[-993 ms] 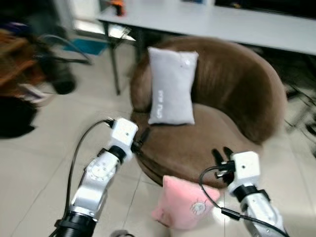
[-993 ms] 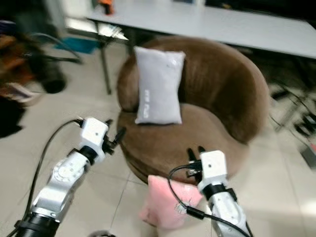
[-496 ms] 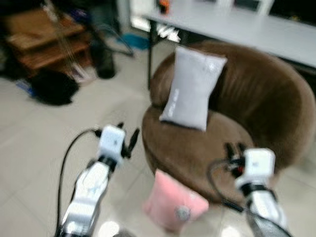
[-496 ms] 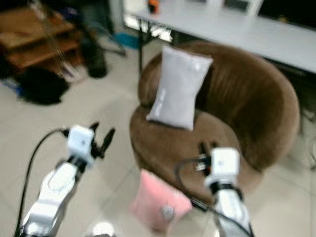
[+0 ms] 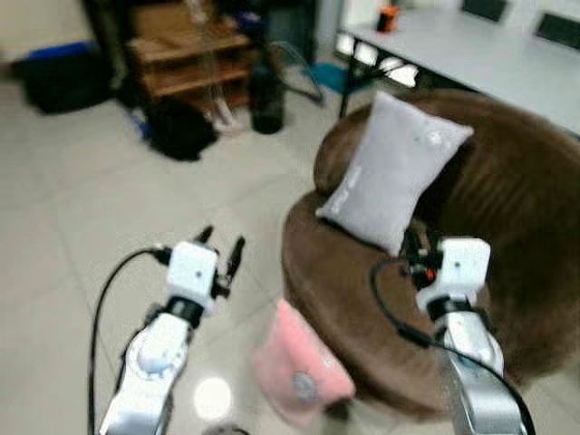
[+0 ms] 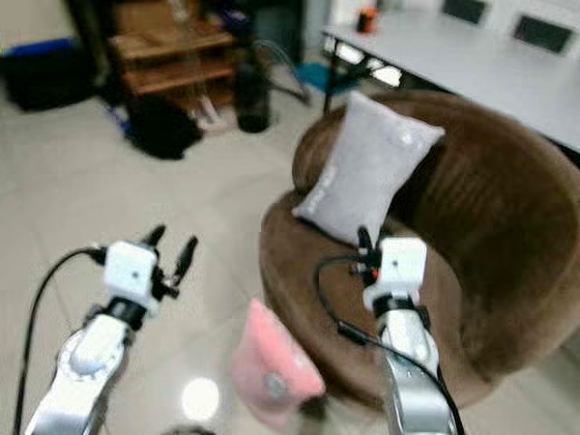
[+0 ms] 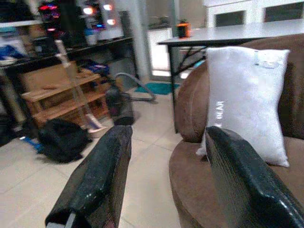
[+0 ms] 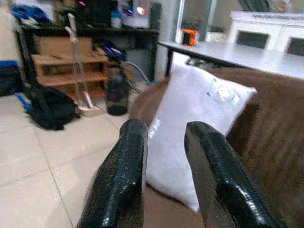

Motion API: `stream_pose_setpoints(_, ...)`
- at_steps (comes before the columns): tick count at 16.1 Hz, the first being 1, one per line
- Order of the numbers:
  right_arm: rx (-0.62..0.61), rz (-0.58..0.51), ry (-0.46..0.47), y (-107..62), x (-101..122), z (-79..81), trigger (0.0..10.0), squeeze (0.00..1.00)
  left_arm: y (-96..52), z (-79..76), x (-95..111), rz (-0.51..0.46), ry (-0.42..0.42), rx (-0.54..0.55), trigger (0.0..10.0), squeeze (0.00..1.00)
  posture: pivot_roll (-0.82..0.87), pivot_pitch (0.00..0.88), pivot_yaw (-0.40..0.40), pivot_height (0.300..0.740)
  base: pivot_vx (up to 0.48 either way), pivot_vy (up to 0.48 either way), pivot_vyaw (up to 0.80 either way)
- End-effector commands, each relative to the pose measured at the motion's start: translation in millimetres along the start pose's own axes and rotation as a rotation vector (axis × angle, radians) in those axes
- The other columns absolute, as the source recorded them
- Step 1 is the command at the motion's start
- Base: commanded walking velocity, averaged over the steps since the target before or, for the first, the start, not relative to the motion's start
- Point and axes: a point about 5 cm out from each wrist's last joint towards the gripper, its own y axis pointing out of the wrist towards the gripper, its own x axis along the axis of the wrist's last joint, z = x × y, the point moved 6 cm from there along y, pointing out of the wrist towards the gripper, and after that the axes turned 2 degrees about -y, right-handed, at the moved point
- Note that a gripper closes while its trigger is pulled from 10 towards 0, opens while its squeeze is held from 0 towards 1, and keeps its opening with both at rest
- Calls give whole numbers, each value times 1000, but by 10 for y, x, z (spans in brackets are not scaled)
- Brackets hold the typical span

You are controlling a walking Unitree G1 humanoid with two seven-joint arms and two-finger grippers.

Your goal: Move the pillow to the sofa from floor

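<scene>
Down on the floor, leaning against the sofa (image 5: pixel 507 272), the pink pillow (image 5: pixel 299 367) is waiting ungrasped; the robot's view is swinging leftward, left claw (image 5: pixel 220 251) and right claw (image 6: pixel 363 243) both released, approach still unsettled

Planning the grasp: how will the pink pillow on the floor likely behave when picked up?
The pink pillow looks plump and soft, so it is probably light and would squash between fingers. Leaning against the brown sofa, it may flop over if nudged.

Pale tiled floor (image 5: pixel 82 181), wooden shelves (image 5: pixel 186 59), grey table (image 5: pixel 471 50) behind.
</scene>
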Motion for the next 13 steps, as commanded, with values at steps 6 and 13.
stream_pose_setpoints(6,151,125,93,-298,-285,186,10000,0,178,25,55,-16,60,-27,10000,0,44,24,-40,740,0,0,0)
stream_pose_setpoints(13,169,122,102,-424,-268,180,10000,0,263,-74,65,-33,61,-62,10000,0,26,15,-28,675,0,0,0)
